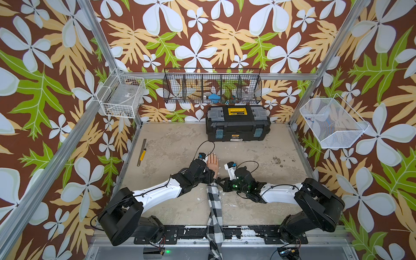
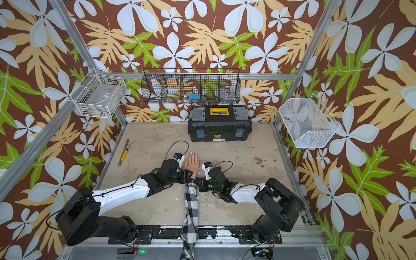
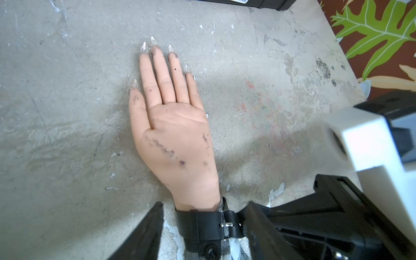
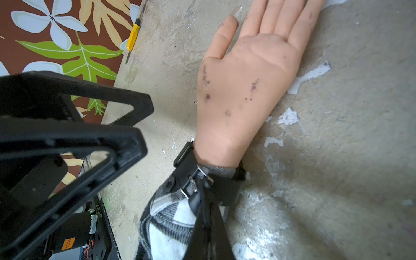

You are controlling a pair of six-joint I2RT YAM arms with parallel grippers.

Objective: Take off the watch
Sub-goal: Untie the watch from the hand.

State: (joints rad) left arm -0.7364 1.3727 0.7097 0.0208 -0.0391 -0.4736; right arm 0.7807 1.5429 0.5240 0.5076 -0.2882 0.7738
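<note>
A mannequin hand (image 1: 212, 163) lies palm up mid-table, with a plaid sleeve (image 1: 213, 202) trailing toward the front edge. The watch (image 3: 202, 225) is a black strap with a silvery buckle, wrapped around the wrist (image 4: 183, 157); its face is hidden. My left gripper (image 3: 204, 206) is open, and its fingers (image 4: 135, 105) stand apart on the thumb side, framing the strapped wrist in the left wrist view. My right gripper (image 4: 202, 191) is shut, its tips pinching the strap just past the buckle. In both top views the two grippers meet at the wrist (image 1: 215, 179) (image 2: 194, 177).
A black toolbox (image 1: 237, 123) with a yellow handle stands at the back of the table. A yellow-handled tool (image 1: 142, 153) lies near the left edge. Wire baskets (image 1: 212, 86) hang on the back and side walls. The table (image 1: 258, 157) is worn and flaking.
</note>
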